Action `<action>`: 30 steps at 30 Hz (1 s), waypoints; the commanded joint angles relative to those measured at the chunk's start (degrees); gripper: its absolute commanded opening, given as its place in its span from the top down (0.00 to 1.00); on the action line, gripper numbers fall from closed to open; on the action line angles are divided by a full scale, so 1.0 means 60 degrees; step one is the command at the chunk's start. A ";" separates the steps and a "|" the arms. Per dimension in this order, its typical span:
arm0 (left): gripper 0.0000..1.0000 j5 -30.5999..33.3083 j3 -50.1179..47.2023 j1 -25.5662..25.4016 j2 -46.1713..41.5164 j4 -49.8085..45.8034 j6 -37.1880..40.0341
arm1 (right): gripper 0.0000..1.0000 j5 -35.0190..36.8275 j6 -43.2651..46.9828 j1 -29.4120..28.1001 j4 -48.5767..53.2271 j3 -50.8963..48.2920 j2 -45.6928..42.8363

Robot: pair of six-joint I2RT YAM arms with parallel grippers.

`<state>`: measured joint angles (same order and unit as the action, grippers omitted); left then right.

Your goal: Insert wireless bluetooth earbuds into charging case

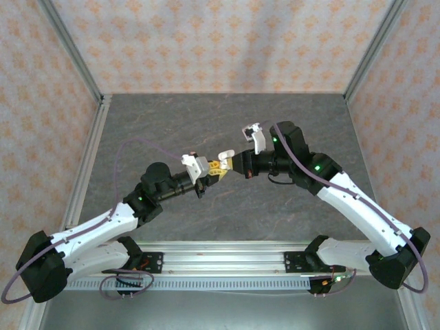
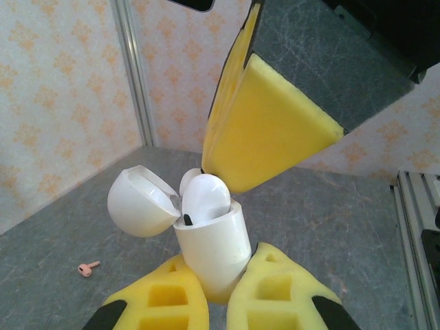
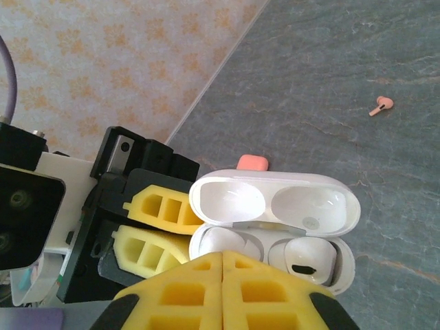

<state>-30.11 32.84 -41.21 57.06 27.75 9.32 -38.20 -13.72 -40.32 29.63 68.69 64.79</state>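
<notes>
**1. Left pincer** (image 2: 218, 292). It is closed on the lower body of the charging case (image 2: 214, 249), with one yellow pad on each side. The case stands upright in the grip, apparently clear of the counter (image 2: 357, 227). The lid (image 2: 137, 203) is hinged open and tipped away to this pincer's left.

**2. Case contents.** A white earbud (image 3: 220, 242) sits in the well nearer the left pincer, directly beneath the tip of the right pincer. A second white earbud (image 3: 309, 261) sits in the farther well, its head standing above the rim.

**3. Right pincer** (image 3: 223, 275). The jaws are pressed together with no gap and nothing visible between them. The tip is at the case mouth; whether it touches the earbud cannot be told.

**4. Loose items.** A pink earbud (image 3: 380, 105) lies on the counter well beyond the right pincer, past the case. A pink object (image 3: 252, 162) peeks from behind the lid, identity unclear.

**Handling note (judgement).** The step appears to be seating the white earbuds.
- The push should run straight down the well, lightly.
- The left grip must hold firm so the case does not twist.
- The tip should stay off the open lid.
- Both heads should sit flush before closing.
</notes>
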 commanded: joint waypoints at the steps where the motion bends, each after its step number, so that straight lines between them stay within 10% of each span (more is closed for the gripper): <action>1: 1.00 -0.0431 0.0071 -0.0050 -0.0089 0.0619 0.0557 | 0.91 0.0112 0.0310 -0.0034 0.0707 0.0277 0.0092; 30: 1.00 0.0037 -0.0478 -0.0050 -0.1276 0.0059 0.1993 | 0.92 -0.0151 -0.0484 -0.0034 0.0731 0.0665 0.0743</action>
<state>-30.52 28.75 -41.23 50.68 26.35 19.70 -36.05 -15.25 -40.32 36.16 73.58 68.25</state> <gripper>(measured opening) 0.082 0.086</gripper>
